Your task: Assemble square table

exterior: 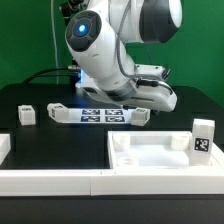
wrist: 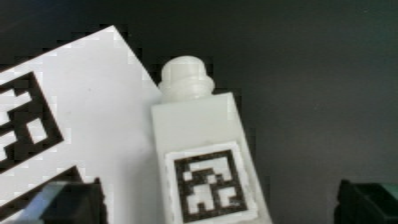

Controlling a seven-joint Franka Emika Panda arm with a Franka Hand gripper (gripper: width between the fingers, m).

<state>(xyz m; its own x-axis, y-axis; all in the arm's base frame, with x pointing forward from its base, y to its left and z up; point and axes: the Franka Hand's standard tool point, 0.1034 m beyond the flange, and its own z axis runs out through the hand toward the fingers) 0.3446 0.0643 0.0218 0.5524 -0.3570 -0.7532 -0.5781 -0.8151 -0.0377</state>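
The arm (exterior: pixel 112 55) is built of smooth, rounded white shells, with a round blue light (exterior: pixel 80 30) glowing on its side. Above that light, toward the exterior view's right, sits a dark grey joint cap (exterior: pixel 160 18), and black cables (exterior: pixel 68 8) run just above the light. The fingertips (wrist: pixel 54 203) are black.
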